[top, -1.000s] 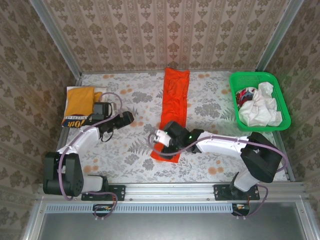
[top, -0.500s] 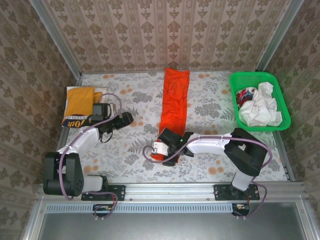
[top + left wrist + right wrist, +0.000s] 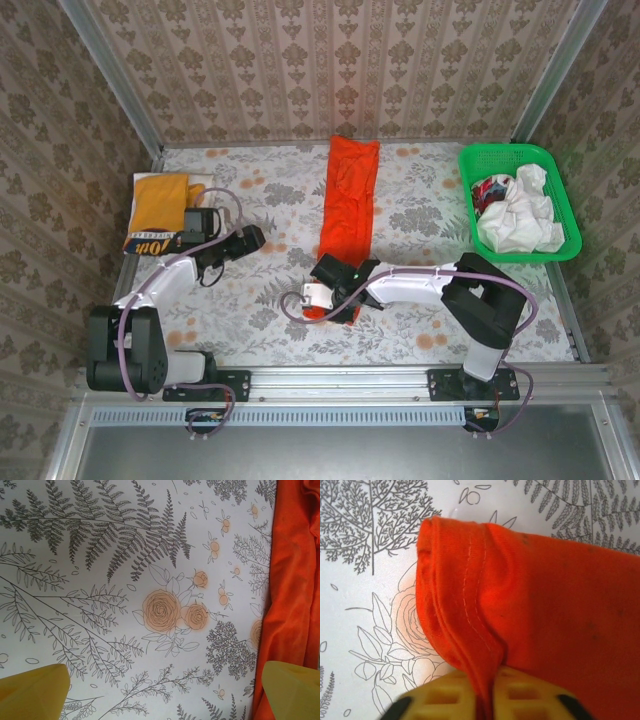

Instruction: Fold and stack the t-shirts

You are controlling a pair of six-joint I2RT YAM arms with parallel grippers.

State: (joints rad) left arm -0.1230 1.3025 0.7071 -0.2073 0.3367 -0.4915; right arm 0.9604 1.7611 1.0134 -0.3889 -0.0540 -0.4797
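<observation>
Orange-red t-shirt [image 3: 349, 196] lies folded in a long strip.

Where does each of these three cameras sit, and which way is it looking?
Top: above, behind, looking down on the table; left arm, right arm.
Left wrist: facing down at the table; open left pincer, yellow fingertips.
Right wrist: close above the orange t-shirt; right pincer shut on its hem.
All three share that t-shirt.

Bare tabletop [image 3: 270, 190] lies open between the yellow tee [image 3: 158, 205] at far left and the orange tee [image 3: 350, 190] running down the middle, and again between that strip and the basket [image 3: 505, 150] at far right. The left arm [image 3: 165, 272] crosses the near left, and the right arm [image 3: 410, 285] bars the near right. Walls [image 3: 330, 70] close 3 sides.
</observation>
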